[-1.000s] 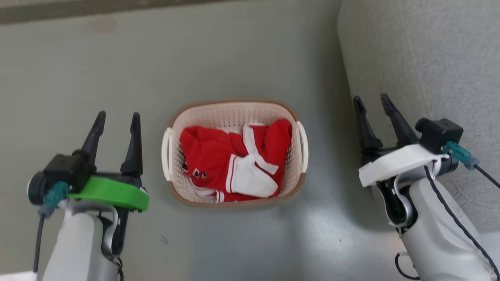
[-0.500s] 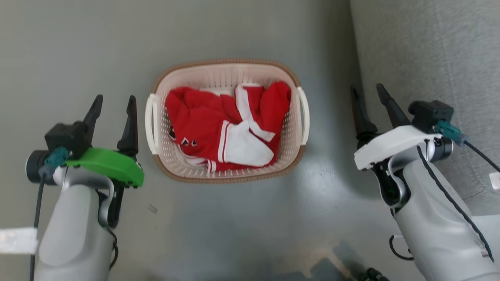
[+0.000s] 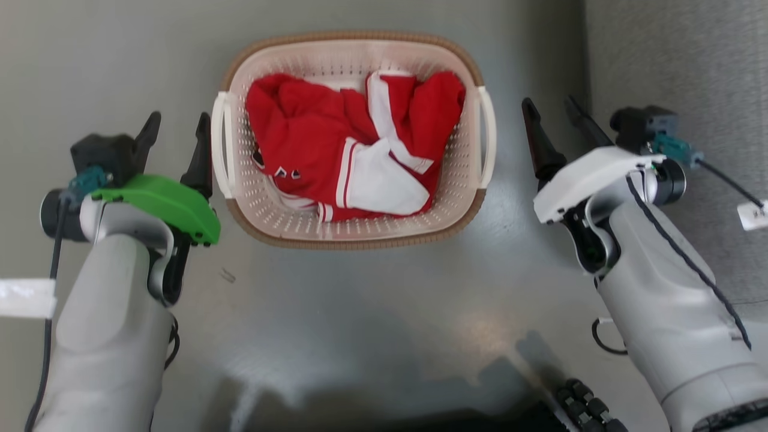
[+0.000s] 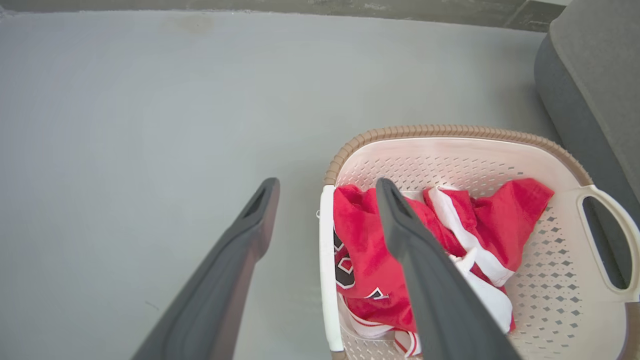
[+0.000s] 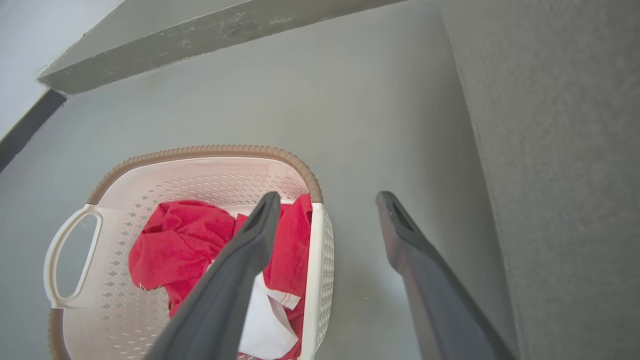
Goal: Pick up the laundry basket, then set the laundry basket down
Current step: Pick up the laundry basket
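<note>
The laundry basket (image 3: 354,242) stands on the grey floor, cream-white with perforated walls, a brown rim and white side handles. A red and white garment (image 3: 348,150) lies in it. My left gripper (image 3: 180,120) is open just left of the basket's left handle (image 3: 219,144). In the left wrist view that handle (image 4: 325,280) runs between the two fingers of the left gripper (image 4: 326,184). My right gripper (image 3: 549,105) is open a short way right of the right handle (image 3: 487,138). In the right wrist view the right gripper (image 5: 327,196) straddles that handle (image 5: 312,280). Neither gripper touches the basket.
A grey upholstered sofa (image 3: 678,60) stands close on the right, just behind my right gripper. A wall base (image 5: 200,35) runs beyond the basket. Open floor lies left of the basket. The robot's dark base (image 3: 582,408) shows at the bottom.
The head camera has tipped down and closer, so the basket looks bigger and higher. Both open grippers have come nearer to the basket's side handles.
</note>
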Robot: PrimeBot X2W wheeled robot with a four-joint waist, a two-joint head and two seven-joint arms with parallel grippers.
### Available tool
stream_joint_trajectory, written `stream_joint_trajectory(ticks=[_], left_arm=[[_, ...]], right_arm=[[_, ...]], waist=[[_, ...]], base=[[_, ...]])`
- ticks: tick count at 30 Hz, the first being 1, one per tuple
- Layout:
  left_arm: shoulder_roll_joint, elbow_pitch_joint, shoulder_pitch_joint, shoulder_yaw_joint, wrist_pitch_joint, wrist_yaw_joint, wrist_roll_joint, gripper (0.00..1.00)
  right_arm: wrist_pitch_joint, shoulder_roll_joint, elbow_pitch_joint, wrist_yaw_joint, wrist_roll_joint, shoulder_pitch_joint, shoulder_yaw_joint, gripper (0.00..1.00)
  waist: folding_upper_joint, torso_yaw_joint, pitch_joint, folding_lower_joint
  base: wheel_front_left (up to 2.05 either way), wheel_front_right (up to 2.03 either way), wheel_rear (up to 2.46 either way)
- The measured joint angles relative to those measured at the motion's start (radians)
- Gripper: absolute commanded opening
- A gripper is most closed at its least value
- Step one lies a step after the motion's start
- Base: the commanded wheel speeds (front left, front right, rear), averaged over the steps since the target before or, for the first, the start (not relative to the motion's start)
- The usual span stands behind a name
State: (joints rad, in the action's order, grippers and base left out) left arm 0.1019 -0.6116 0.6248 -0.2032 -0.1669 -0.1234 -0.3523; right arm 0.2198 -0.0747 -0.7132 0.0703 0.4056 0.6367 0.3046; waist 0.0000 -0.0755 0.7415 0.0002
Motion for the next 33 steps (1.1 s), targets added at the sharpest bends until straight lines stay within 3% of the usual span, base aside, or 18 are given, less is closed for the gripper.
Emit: stream_joint_trajectory(ticks=[30, 33], left_arm=[[-0.006, -0.229, 0.267, -0.159, 0.086, -0.001, -0.091, 1.00], [-0.015, -0.249, 0.276, -0.179, 0.085, -0.001, -0.098, 1.00]], right_arm=[[-0.063, 0.011, -0.251, 0.035, 0.038, 0.272, 0.109, 1.00], [-0.063, 0.010, -0.263, 0.044, 0.056, 0.278, 0.127, 0.70]], waist=[[0.0000, 0.029, 0.264, -0.0001], [0.0000, 0.036, 0.271, -0.0001]], base=[[0.00, 0.00, 0.00], [0.00, 0.00, 0.00]])
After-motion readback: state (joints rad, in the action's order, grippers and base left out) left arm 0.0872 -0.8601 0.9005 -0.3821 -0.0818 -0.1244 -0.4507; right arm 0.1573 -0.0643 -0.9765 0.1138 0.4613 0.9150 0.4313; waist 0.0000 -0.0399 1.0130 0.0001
